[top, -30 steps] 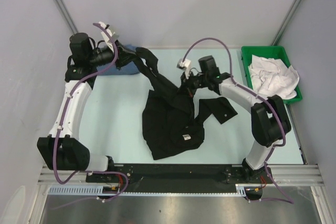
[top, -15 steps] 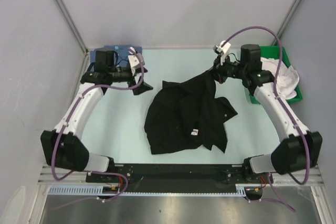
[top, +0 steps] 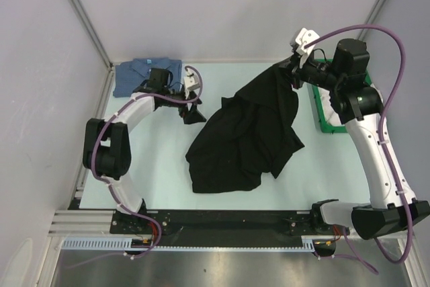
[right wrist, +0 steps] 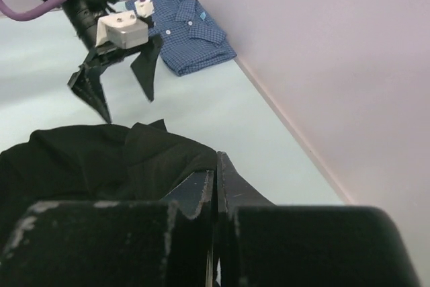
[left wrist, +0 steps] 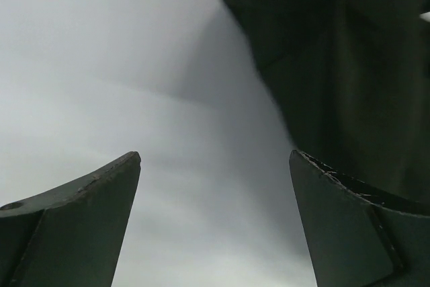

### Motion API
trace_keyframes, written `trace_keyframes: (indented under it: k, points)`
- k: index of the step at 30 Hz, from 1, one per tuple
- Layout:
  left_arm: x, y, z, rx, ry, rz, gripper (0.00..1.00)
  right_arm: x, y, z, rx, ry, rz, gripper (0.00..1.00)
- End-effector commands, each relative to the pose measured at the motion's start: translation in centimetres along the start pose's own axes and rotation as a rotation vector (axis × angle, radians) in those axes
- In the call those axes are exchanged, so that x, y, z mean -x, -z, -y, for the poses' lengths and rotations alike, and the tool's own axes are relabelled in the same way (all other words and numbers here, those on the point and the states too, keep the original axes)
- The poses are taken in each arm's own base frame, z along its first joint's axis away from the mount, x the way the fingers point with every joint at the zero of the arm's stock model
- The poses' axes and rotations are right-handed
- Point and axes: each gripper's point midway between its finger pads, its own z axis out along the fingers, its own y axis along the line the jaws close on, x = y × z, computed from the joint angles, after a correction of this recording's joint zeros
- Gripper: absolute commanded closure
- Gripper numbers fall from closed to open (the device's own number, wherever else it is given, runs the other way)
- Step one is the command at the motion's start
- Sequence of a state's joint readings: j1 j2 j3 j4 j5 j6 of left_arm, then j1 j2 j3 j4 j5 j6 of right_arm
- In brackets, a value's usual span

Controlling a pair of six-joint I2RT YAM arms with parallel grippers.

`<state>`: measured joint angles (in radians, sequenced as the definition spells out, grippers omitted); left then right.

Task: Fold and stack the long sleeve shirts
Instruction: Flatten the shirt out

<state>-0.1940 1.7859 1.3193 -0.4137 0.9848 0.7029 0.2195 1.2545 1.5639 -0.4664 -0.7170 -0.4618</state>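
The black long sleeve shirt (top: 245, 136) lies crumpled in the middle of the table, one end pulled up toward the back right. My right gripper (top: 290, 72) is shut on that raised edge; in the right wrist view its jaws (right wrist: 216, 162) pinch black cloth (right wrist: 101, 159). My left gripper (top: 192, 113) hangs open and empty just left of the shirt, and in the left wrist view (left wrist: 215, 159) the black cloth (left wrist: 336, 65) sits ahead to the right. The blue long sleeve shirt (top: 144, 72) lies folded at the back left corner (right wrist: 185, 35).
A green bin (top: 314, 109) holding white cloth (top: 334, 102) stands at the right edge, partly behind my right arm. Grey walls close in the back and both sides. Pale table surface (top: 154, 159) shows left of the black shirt.
My left gripper opened, let go of the black shirt and moved from the back left toward the middle. My right gripper carried its end of the shirt up and to the back right.
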Motion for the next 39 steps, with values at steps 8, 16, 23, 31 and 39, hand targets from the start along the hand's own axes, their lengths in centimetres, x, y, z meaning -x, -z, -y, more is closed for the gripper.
trace_keyframes:
  k: [8, 16, 23, 31, 39]
  points:
    - [0.7, -1.2, 12.5, -0.415, 0.280, 0.167, 0.11, 2.5, -4.7, 1.3, -0.018, -0.004, 0.086, 1.00]
    - [1.2, 1.3, 9.0, -0.185, 0.392, 0.159, 0.86, 9.0, -9.9, -2.2, 0.091, -0.021, 0.248, 1.00]
    - [7.9, 13.1, 8.4, 0.022, 0.263, 0.308, 1.00, 17.3, -10.7, -4.0, 0.171, -0.166, 0.451, 1.00]
    - [5.8, 11.7, 9.4, 0.139, 0.268, 0.297, 0.01, 17.7, -4.0, -1.5, 0.075, -0.242, 0.450, 1.00]
    - [0.6, 2.4, 10.3, 0.042, 0.349, 0.145, 0.12, 14.8, -3.4, -0.7, 0.029, -0.247, 0.386, 1.00]
